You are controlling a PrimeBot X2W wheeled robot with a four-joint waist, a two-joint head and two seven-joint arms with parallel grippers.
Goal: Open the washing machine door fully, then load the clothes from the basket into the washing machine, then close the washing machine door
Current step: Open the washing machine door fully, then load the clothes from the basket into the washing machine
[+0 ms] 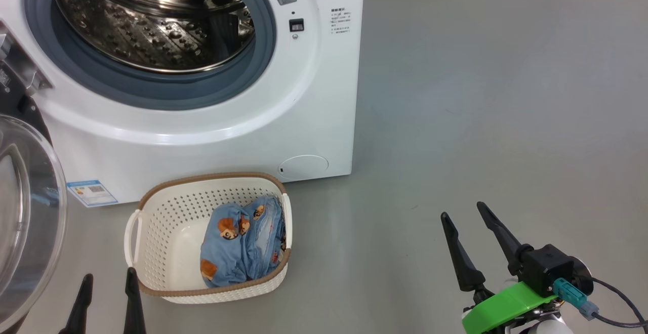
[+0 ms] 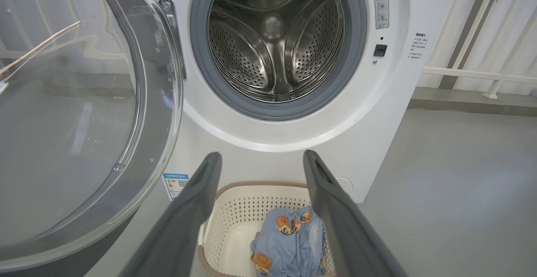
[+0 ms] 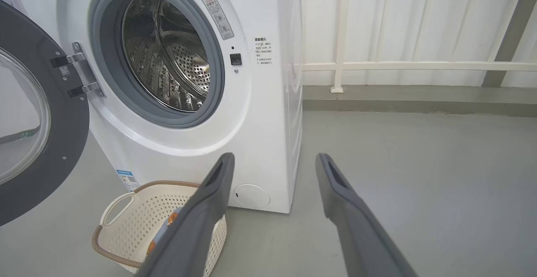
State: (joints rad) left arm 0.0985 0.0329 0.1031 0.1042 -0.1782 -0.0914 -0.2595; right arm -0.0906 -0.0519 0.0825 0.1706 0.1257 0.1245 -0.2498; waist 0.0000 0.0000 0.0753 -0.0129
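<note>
Wide-open, empty left gripper (image 1: 110, 273) at 8 o'clock beside basket (image 1: 167, 197) holding clothes (image 1: 243, 243); right gripper (image 1: 462, 209), equally wide, at 4; washing machine door (image 1: 25, 212) open at 9.

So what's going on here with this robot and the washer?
A two-armed robot is doing laundry. The washing machine door is swung open to the left, and the drum of the washing machine looks empty. The clothes lie in the basket on the floor in front of it. The left pincer and the right pincer are both open and hold nothing, so loading has not yet begun.
</note>
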